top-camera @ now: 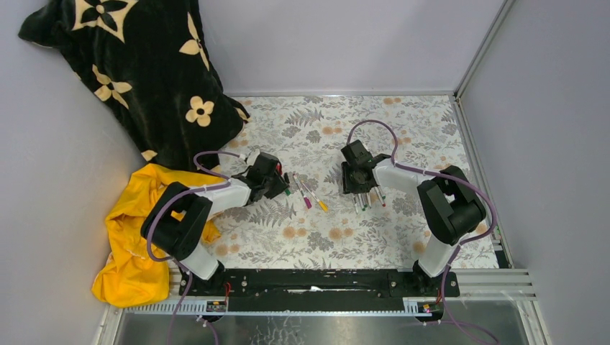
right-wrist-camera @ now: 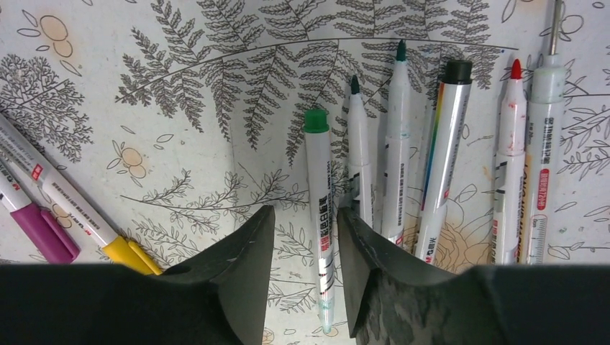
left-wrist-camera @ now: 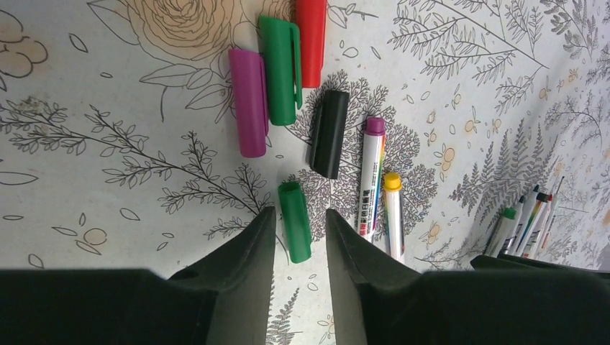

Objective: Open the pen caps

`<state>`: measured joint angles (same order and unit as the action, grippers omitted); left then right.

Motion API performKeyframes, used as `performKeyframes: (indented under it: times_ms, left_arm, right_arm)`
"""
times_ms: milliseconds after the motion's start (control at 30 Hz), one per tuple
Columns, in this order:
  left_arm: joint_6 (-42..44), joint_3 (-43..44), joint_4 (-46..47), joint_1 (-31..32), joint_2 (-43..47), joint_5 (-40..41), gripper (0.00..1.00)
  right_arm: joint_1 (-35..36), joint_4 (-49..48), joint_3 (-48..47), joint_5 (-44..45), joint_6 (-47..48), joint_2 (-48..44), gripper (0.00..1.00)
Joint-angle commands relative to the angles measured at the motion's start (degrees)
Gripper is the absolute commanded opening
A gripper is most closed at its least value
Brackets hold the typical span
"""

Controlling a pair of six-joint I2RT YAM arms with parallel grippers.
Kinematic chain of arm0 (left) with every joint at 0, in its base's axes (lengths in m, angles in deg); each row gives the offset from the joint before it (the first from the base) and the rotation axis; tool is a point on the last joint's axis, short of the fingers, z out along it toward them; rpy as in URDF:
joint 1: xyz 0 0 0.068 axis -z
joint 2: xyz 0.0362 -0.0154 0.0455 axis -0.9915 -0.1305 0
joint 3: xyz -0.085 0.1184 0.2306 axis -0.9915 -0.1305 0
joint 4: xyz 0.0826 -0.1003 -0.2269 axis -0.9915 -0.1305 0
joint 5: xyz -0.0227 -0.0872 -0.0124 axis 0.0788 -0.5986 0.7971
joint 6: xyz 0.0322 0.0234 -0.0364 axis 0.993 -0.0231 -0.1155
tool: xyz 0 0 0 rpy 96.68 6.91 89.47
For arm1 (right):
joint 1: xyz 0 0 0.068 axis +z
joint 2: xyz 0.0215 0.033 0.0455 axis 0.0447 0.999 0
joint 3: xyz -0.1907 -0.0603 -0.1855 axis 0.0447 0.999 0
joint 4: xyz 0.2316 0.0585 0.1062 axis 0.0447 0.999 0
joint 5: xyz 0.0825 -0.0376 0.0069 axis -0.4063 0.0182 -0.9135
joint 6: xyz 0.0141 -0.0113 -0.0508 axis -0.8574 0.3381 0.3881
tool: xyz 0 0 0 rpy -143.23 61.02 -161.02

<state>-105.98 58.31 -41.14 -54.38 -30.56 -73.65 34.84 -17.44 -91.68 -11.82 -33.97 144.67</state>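
Note:
In the left wrist view several loose pen caps lie on the floral cloth: purple (left-wrist-camera: 248, 100), long green (left-wrist-camera: 280, 68), red (left-wrist-camera: 311, 39), black (left-wrist-camera: 329, 133). A short green cap (left-wrist-camera: 295, 223) lies between the fingers of my open left gripper (left-wrist-camera: 298, 210), untouched. Two capped pens, purple-ended (left-wrist-camera: 372, 176) and yellow-ended (left-wrist-camera: 392, 215), lie to its right. My right gripper (right-wrist-camera: 306, 210) is open around a green-ended pen (right-wrist-camera: 317, 187) lying on the cloth. Several uncapped pens (right-wrist-camera: 399, 144) lie to its right. The top view shows the left gripper (top-camera: 277, 183) and the right gripper (top-camera: 357, 188).
A black blanket with cream flowers (top-camera: 144, 65) is heaped at the back left. A yellow cloth (top-camera: 137, 237) lies by the left arm. Grey walls and a metal rail (top-camera: 475, 144) bound the floral table (top-camera: 403, 122).

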Motion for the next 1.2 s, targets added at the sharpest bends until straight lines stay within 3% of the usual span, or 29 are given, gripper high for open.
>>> performKeyframes:
  times_ms: [0, 400, 500, 600, 767, 1167]
  left_arm:
    - [0.51, -0.6, -1.23, -1.01, -0.17, 0.62, 0.39]
    - [0.12, -1.22, -4.54, -1.4, 11.2, 1.91, 0.39]
    - [-0.08, -1.03, -5.35, -1.4, 13.7, 1.84, 0.48]
    - [-0.28, -1.04, -5.76, -1.48, 16.18, 1.58, 0.58]
    - [-0.57, -0.84, -6.7, -1.73, 19.99, 0.72, 0.66]
    - [-1.49, -2.6, -8.36, -1.84, 27.45, -0.01, 0.7]
  right_arm:
    - [0.3, 1.03, -0.13, 3.33, 0.24, -1.5, 0.45]
    - [6.05, 8.36, -10.44, 8.48, 6.25, -5.8, 0.5]
    - [7.48, 9.52, -13.35, 8.0, 7.21, -4.91, 0.52]
    - [8.65, 10.05, -16.08, 6.46, 8.31, -3.0, 0.53]
    - [11.66, 10.52, -20.92, 4.52, 10.12, 2.59, 0.57]
    - [14.19, 11.26, -31.22, 1.25, 10.19, 14.17, 0.6]
